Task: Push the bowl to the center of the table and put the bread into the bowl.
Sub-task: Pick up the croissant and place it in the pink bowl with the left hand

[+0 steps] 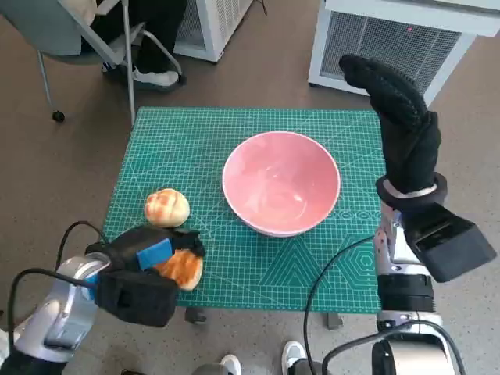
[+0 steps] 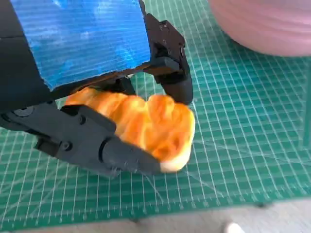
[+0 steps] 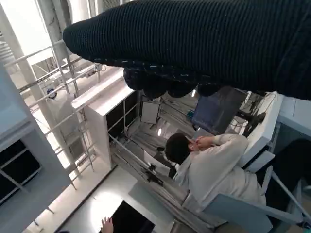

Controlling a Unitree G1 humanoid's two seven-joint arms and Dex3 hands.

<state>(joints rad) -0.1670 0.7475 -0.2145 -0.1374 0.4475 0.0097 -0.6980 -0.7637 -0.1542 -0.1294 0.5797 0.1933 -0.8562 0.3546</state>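
Under my left hand at the near edge of the table, part of the bread is hidden; my fingers are clamped around it. Just beyond lies a second round bun. Farther in, the pink bowl sits near the middle. My right hand is raised off the far right side, holding nothing, fingers stretched out. A person sits beyond.

The gloved right robot hand spans the frame's upper edge, above a seated person in a pale top beside white shelving.
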